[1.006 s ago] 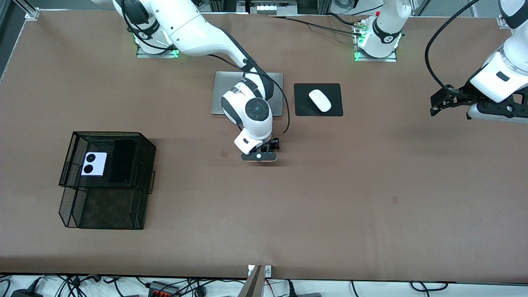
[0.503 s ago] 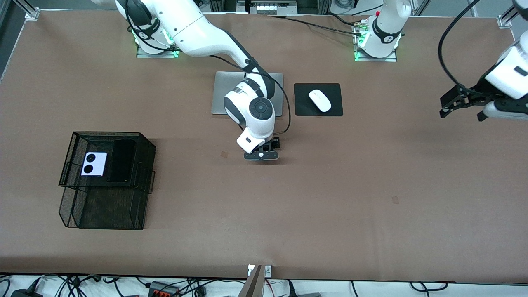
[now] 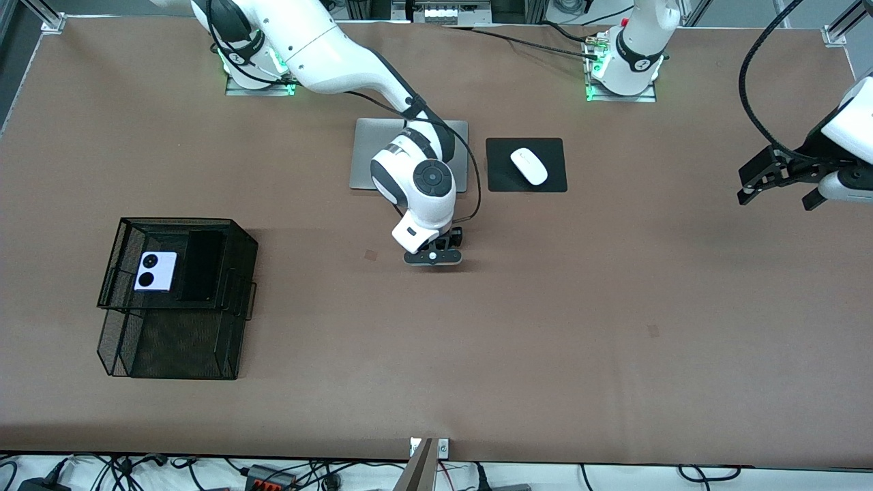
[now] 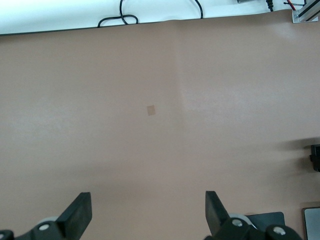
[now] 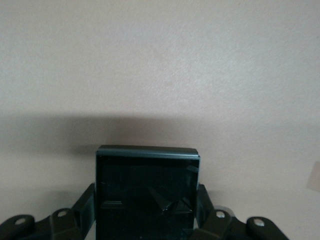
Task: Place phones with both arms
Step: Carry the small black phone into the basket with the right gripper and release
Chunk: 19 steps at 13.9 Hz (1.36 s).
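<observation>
My right gripper (image 3: 432, 257) is low over the bare middle of the table, just off the silver laptop (image 3: 368, 153). In the right wrist view it (image 5: 147, 220) is shut on the small squarish black phone (image 5: 147, 192), one finger on each side. The arm hides this phone in the front view. The lilac phone (image 3: 155, 271) with two black circles and the long slim black phone (image 3: 202, 266) lie side by side in the black mesh basket's (image 3: 123, 341) upper tray. My left gripper (image 3: 776, 199) is open and empty over the left arm's end of the table, its fingertips (image 4: 80, 212) wide apart.
A white mouse (image 3: 529, 165) lies on a black pad (image 3: 498, 181) beside the laptop. The basket stands toward the right arm's end, with its lower tray nearer to the front camera. A small tape mark (image 3: 653, 331) is on the table.
My left arm has swung outward toward its end of the table, its gripper still open. My right gripper closed on the small black phone and stayed put.
</observation>
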{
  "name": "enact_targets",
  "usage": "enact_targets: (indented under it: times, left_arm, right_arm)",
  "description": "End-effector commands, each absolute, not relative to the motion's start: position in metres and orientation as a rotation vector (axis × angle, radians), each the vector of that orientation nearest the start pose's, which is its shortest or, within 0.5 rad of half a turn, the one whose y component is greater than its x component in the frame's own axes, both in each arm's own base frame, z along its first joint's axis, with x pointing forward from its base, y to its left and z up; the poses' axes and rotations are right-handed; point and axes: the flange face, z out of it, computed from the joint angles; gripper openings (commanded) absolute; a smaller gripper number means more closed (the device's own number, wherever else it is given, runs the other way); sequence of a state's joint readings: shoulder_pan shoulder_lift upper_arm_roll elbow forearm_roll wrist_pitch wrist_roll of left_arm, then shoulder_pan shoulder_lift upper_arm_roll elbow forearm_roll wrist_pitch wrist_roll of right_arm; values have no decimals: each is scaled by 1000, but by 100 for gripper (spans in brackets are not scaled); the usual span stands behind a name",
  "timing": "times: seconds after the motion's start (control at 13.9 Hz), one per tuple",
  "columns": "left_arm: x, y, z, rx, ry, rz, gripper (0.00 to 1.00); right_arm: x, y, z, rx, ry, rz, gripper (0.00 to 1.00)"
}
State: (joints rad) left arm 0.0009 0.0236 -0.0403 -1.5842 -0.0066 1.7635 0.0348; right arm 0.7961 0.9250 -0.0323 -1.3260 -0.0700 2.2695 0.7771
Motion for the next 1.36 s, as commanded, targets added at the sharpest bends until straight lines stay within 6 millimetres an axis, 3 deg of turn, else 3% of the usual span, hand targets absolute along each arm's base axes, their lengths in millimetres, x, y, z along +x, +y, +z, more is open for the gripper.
enact_targets:
  times: [0.0,0.07,0.36,0.5,0.57,0.72,1.01,1.15,1.29]
  left_arm:
    - [583,-16,631,-3127,122,-255,100]
    - [583,-13,631,-3127,113,-255,100]
    - [583,-11,631,-3126,113,-255,100]
    - [583,-11,631,-3126,115,-255,100]
    - [583,-11,631,-3129,115,-255,100]
    - [583,-8,631,-3132,102,-256,100]
    - [583,-9,630,-3133,107,-248,100]
    - [577,-9,624,-3133,111,-150,100]
    - [574,-12,620,-3136,113,-97,100]
  right_arm:
    - [562,499,220,-3164,22,-160,27]
    - [576,486,238,-3151,61,-184,27]
    - [644,399,322,-3133,279,-234,27]
    - [680,339,348,-3152,361,-236,27]
    - [695,309,359,-3174,306,-218,27]
    - [719,244,366,-3206,259,-173,27]
    - [754,118,361,-3223,166,-182,27]
    - [765,68,350,-3226,148,-210,27]
    - [770,34,337,-3232,159,-215,27]
